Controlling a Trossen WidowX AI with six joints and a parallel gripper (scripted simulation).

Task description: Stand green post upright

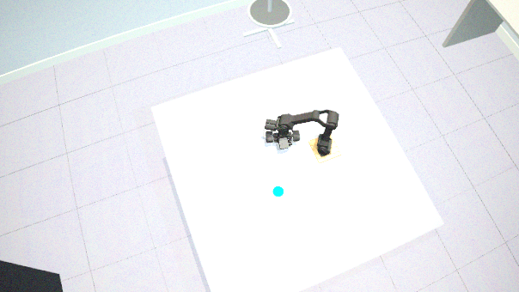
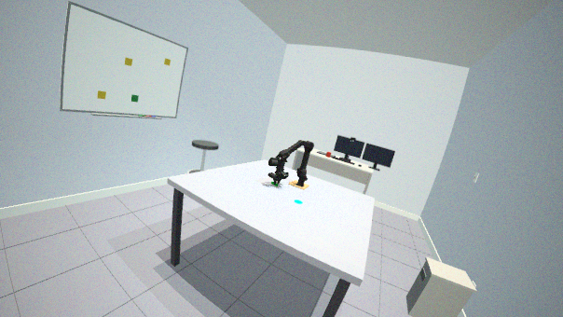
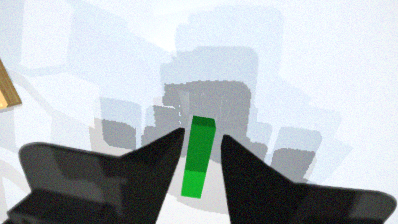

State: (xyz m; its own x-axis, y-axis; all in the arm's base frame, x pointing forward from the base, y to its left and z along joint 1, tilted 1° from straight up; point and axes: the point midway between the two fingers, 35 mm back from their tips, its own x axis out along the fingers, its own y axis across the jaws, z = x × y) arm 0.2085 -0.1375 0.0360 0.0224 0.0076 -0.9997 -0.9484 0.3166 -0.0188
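Exterior view shows a white rectangular bench [image 1: 258, 240] [image 2: 261, 210] with a smooth, matte top and dark straight legs. A black jointed arm [image 1: 305, 117] [image 2: 293, 148] arches over it, and its gripper [image 1: 283, 145] [image 2: 276, 183] [image 3: 203, 137] reaches down near the bench surface, closer to the bench's upper edge than its lower one in the top view. The wrist view shows the tapered black fingers apart, with a gap on either side of the post. The arm stands on a pale, wood-grained board [image 1: 336, 155] [image 2: 293, 186], nearer the bench's right edge in the top view. A flat cyan circle [image 1: 277, 191] [image 2: 298, 201] lies well in from the corners. The green square-sided post [image 2: 274, 185] [image 3: 199, 152] lies between the fingers, off the circle; its long axis runs up the wrist view, the far end leaning slightly right. From above, the gripper hides it.
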